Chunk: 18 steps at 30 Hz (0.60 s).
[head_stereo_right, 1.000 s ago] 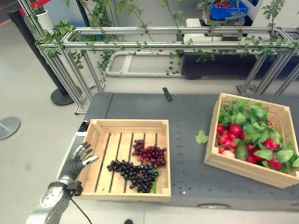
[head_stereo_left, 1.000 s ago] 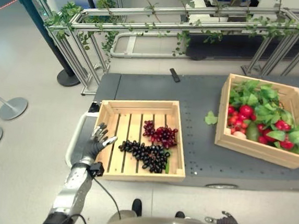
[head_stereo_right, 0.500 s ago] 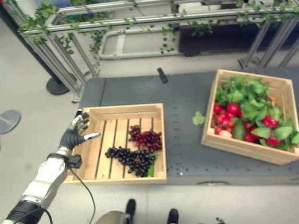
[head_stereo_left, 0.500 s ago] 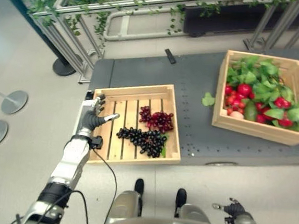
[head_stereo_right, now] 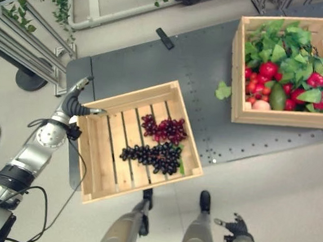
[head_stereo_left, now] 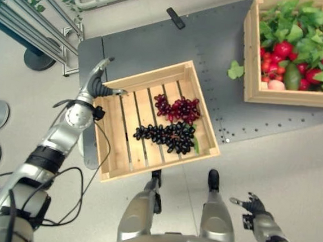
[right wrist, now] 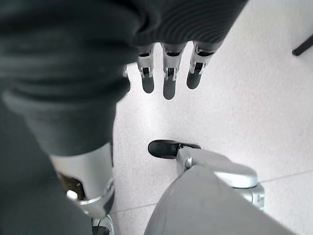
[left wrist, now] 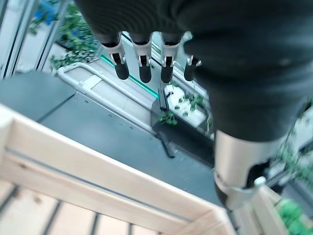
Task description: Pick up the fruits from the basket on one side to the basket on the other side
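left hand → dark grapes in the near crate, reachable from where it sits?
Probably yes. The left hand is open at the far left corner of the slatted crate, and the dark grapes lie uncovered in the open-topped crate, beside the red grapes. Nothing stands between them.

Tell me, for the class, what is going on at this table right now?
A humanoid robot is at two wooden crates of fruit on a grey table. Its left hand hovers open, holding nothing, over the far left corner of the near crate, which holds dark grapes and red grapes. The far crate is full of red fruit and leaves. The right hand hangs open by its side.
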Available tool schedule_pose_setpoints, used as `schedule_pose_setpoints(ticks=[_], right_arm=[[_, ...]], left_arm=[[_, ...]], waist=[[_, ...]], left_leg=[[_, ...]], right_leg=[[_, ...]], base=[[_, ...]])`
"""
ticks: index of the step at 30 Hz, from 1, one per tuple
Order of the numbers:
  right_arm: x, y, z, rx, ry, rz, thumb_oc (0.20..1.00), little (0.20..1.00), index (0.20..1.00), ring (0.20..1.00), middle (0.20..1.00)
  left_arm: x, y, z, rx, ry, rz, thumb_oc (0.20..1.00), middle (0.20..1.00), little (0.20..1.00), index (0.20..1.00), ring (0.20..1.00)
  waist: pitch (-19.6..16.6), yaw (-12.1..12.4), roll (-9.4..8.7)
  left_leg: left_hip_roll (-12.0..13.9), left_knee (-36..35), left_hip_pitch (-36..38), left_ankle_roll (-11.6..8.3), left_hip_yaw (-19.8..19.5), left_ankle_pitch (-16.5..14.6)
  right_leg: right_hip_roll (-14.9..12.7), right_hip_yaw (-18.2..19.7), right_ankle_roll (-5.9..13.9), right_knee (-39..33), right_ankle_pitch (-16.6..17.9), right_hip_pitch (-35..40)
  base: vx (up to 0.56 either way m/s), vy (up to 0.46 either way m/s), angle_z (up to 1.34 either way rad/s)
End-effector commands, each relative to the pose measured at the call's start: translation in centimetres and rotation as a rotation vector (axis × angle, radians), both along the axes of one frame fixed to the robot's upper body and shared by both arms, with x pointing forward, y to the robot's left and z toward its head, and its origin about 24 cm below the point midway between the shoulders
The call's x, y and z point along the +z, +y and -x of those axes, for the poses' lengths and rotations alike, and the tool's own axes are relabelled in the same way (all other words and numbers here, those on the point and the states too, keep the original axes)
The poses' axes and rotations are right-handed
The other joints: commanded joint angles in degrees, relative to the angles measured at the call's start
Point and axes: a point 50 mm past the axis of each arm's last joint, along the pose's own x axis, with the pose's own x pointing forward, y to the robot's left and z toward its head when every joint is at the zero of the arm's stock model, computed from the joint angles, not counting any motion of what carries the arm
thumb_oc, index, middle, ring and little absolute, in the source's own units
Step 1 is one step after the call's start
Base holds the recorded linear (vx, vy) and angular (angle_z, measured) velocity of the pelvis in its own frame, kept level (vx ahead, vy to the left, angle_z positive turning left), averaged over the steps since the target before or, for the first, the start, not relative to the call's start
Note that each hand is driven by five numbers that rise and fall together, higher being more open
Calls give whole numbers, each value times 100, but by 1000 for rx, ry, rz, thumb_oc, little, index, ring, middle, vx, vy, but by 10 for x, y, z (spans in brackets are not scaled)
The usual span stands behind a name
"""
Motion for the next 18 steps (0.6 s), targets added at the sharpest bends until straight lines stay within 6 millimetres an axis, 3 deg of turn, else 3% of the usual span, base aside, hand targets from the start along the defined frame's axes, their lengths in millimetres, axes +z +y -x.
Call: schedule_pose_setpoints(ticks=[1, 9, 13, 18], right_arm=[[10, -8, -10, 8, -64, 40, 1000, 1000, 1000, 1000, 1000], [18, -7, -20, 13, -137, 54, 1000, 1000, 1000, 1000, 1000], [21, -8, -23, -2, -153, 59, 1000, 1000, 1000, 1000, 1000], [22, -12, -22, -34, -159, 63, 1000, 1000, 1000, 1000, 1000]], left_arm=[[34, 3, -15, 32, -110, -39, 1000, 1000, 1000, 1000, 1000], [47, 0, -31, 48, -89, -197, 1000, 1000, 1000, 1000, 1000], [43, -4, -32, 40, -80, -208, 1000, 1000, 1000, 1000, 1000], [24, -18, -11, -65, -96, -56, 1000, 1000, 1000, 1000, 1000]], waist=[[-42, -111, -9], [293, -264, 94], [363, -293, 138], [407, -255, 236]], left_leg=[[254, 108, 81, -433, -48, -219], [49, 122, -230, -316, 49, -192], [-6, 111, -298, -290, 57, -184], [-58, 115, -358, -250, 83, -188]], right_leg=[[46, 141, 31, 290, -220, -336], [-199, 347, 157, 314, -25, -771], [-246, 404, 191, 304, 39, -888], [-294, 496, 197, 290, 76, -974]], base=[[-19, 89, -22], [-32, 84, -13], [-18, 50, -3], [0, 37, -10]])
